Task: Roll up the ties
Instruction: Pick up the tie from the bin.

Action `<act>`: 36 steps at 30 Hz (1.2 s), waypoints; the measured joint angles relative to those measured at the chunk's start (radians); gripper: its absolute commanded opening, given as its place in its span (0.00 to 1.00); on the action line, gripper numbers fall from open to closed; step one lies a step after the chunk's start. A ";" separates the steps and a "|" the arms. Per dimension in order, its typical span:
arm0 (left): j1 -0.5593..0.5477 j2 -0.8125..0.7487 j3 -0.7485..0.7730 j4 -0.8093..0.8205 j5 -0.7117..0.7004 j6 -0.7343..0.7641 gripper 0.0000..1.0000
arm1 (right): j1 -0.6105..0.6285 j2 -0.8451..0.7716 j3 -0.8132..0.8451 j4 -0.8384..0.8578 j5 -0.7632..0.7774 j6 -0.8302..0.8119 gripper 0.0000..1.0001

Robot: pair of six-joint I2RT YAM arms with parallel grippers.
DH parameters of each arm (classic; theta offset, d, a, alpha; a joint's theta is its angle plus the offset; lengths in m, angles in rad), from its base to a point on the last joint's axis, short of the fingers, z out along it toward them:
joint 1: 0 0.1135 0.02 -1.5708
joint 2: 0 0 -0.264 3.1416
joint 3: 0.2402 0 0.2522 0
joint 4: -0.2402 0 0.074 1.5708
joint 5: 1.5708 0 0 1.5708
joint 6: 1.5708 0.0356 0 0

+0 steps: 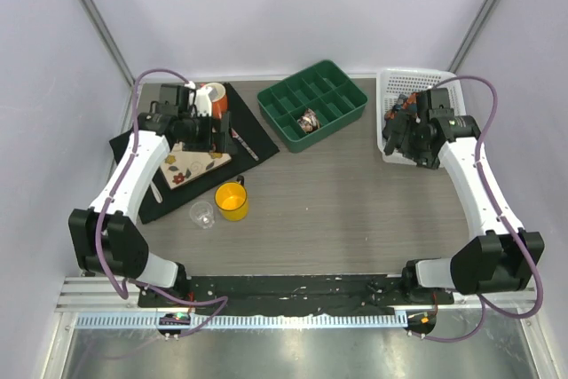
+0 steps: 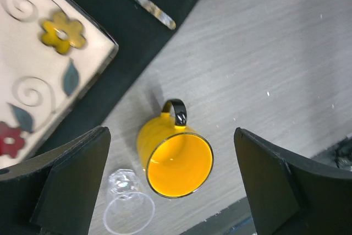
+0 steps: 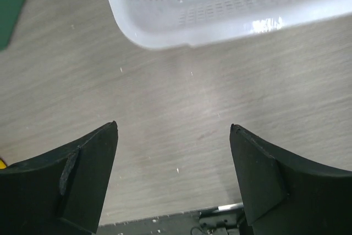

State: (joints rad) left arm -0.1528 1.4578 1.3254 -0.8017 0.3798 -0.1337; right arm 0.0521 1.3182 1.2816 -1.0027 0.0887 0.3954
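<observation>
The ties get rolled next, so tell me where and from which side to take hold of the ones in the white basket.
Come straight down from above: the white basket's walls close off every side. Pinch the exposed top of the ties heaped at its left side. The right arm covers the rest, so no narrow end can be picked out.

The yellow mug (image 2: 176,158) is glossy, the white basket (image 3: 220,9) smooth plastic, the table (image 3: 165,97) matt grey wood-grain

The grey wood-grain bench (image 1: 355,193) carries a black placemat (image 1: 244,113) at left, a yellow mug (image 1: 231,201) and a clear glass (image 1: 202,214) lower left, a green tray (image 1: 330,84) at upper centre, and a white basket (image 1: 388,95) at upper right.
</observation>
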 measured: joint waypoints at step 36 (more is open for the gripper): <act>0.001 0.085 0.180 0.315 0.033 -0.106 1.00 | -0.378 0.854 0.410 0.667 -0.341 0.334 0.48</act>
State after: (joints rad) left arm -0.1520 1.5433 1.5059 -0.4862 0.4129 -0.2394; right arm -0.3260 2.1723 1.6917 -0.3359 -0.2527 0.7296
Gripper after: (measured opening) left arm 0.996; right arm 0.475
